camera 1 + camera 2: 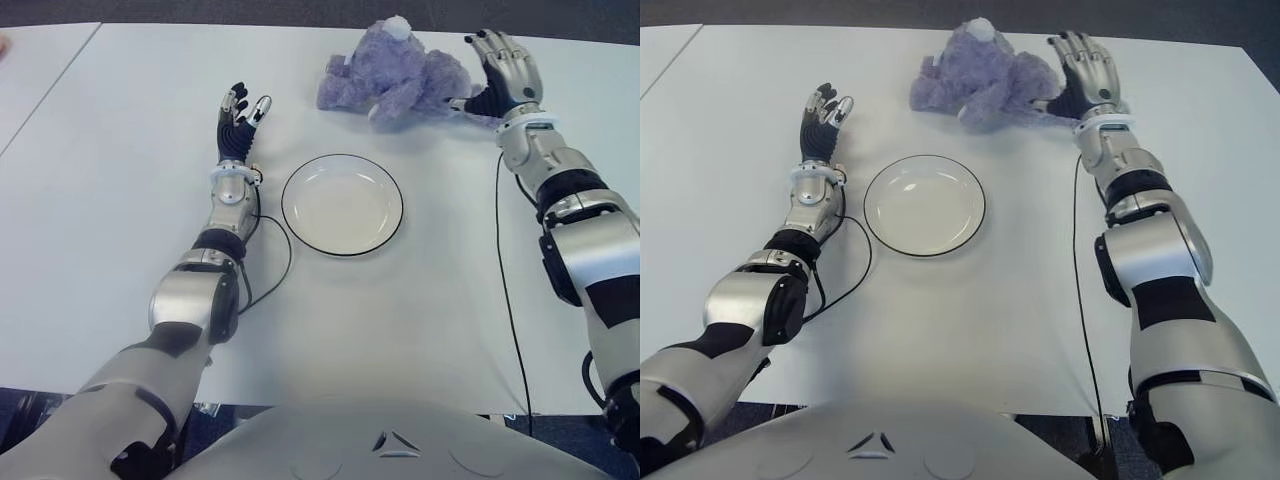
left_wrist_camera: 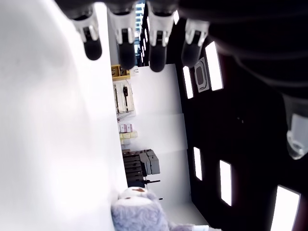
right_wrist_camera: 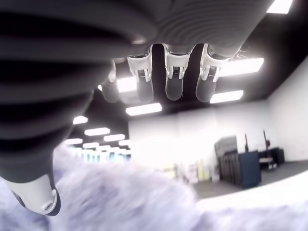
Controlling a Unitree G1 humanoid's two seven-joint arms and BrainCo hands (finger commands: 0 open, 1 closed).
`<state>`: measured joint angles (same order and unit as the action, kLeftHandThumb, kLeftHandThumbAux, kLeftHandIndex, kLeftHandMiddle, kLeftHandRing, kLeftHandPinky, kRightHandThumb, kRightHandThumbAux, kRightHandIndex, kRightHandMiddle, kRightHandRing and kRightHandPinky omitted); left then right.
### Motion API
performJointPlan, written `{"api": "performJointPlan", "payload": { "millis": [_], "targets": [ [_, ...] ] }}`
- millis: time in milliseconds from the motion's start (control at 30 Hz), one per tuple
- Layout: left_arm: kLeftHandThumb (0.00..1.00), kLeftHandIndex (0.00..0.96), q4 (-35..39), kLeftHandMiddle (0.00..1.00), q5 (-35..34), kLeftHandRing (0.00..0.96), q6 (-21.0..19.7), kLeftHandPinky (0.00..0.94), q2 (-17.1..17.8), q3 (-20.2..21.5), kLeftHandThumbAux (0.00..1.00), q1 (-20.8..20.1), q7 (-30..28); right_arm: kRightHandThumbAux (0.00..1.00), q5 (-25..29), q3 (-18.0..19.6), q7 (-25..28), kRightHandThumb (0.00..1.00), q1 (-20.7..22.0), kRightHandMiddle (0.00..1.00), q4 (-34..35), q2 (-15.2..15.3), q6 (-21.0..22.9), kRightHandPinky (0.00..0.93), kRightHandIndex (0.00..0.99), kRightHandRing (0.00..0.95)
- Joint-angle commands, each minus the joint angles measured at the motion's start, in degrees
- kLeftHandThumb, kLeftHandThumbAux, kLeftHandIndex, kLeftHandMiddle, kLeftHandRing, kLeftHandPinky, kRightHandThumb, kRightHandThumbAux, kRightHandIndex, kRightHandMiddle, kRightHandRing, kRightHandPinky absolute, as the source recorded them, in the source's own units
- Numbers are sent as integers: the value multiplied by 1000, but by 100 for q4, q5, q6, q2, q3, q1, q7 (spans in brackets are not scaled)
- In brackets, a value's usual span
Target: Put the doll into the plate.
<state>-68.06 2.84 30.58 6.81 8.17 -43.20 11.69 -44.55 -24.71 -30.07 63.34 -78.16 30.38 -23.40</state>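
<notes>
A purple plush doll with a white tuft lies on the white table at the far middle. My right hand is just at the doll's right side, fingers spread open, thumb at the plush; the right wrist view shows fur below the open fingers. A white plate with a dark rim sits at the table's middle, nothing in it, in front of the doll. My left hand shows left of the plate, fingers spread and holding nothing.
Thin black cables run along the table beside each forearm. The table's far edge lies right behind the doll. A seam to a neighbouring table runs at the far left.
</notes>
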Motion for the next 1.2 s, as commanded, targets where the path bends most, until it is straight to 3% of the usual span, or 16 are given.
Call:
{"api": "performJointPlan", "payload": {
  "millis": [33, 233, 500, 833, 1033, 1200],
  "targets": [
    [0, 131, -929, 138, 133, 114, -471, 70, -656, -78, 444, 1560, -7, 621, -13, -132, 603, 251, -227, 0, -162, -521, 248, 76, 0, 0],
    [0, 130, -929, 142, 167, 119, -434, 78, -656, -107, 450, 1580, 18, 625, 7, -144, 711, 290, -397, 0, -165, -661, 124, 138, 0, 0],
    [0, 131, -934, 140, 197, 121, -464, 75, -653, -140, 446, 1591, 9, 629, -24, -245, 612, 478, -635, 0, -106, -756, -246, 243, 0, 79],
    [0, 128, -942, 137, 220, 120, -505, 82, -665, -166, 455, 1579, 33, 638, 152, -133, 810, 633, -1054, 0, -133, -741, -372, 281, 0, 101],
    [0, 129, -943, 141, 245, 123, -516, 86, -667, -196, 455, 1570, 22, 636, 289, -85, 827, 661, -1249, 0, -125, -734, -490, 257, 0, 88],
    [0, 125, -946, 143, 201, 125, -581, 93, -651, -164, 459, 1558, -66, 640, 547, 99, 878, 693, -1725, 0, -111, -706, -802, 251, 0, 52]
  ]
}}
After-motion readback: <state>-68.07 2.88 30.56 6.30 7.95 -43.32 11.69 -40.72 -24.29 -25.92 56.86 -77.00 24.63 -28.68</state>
